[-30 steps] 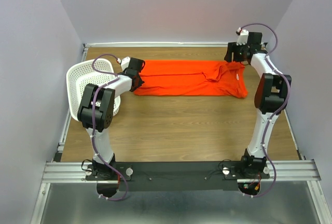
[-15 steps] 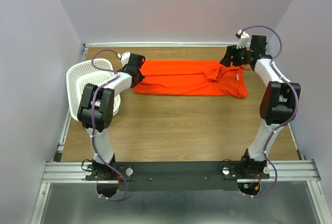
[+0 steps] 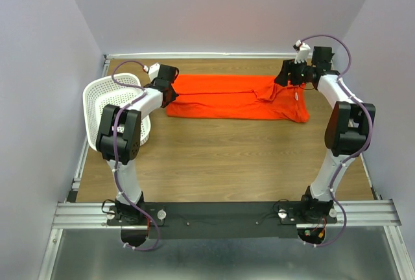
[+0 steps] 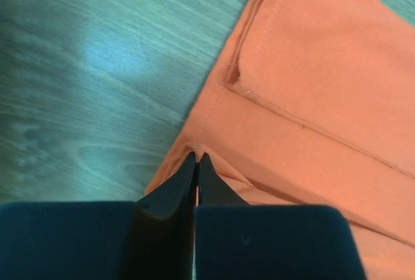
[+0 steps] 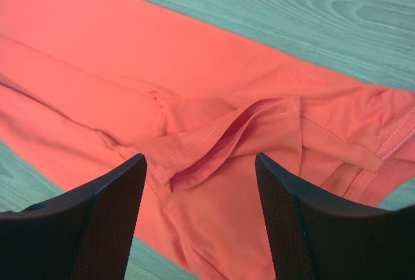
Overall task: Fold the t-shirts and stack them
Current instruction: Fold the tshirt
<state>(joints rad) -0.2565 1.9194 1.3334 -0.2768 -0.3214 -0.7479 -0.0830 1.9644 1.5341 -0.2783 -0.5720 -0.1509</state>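
The orange-red t-shirt [image 3: 237, 97] lies as a long folded band across the back of the table, with a small white neck label near its right end. My left gripper [image 3: 170, 91] is at the shirt's left end; in the left wrist view [image 4: 196, 158] it is shut on a pinch of the shirt's hem [image 4: 311, 98]. My right gripper [image 3: 283, 80] hovers over the shirt's right end. In the right wrist view [image 5: 201, 160] it is open, with a folded sleeve [image 5: 227, 137] between the fingers.
A white perforated basket [image 3: 115, 102] stands upright at the table's left edge, just beside the left arm. The wooden table [image 3: 227, 157] shows bare in front of the shirt. Grey walls stand close on both sides and behind.
The left gripper has shifted slightly back and left with the shirt's left end. The right arm has raised its gripper a little, over the shirt's right end.
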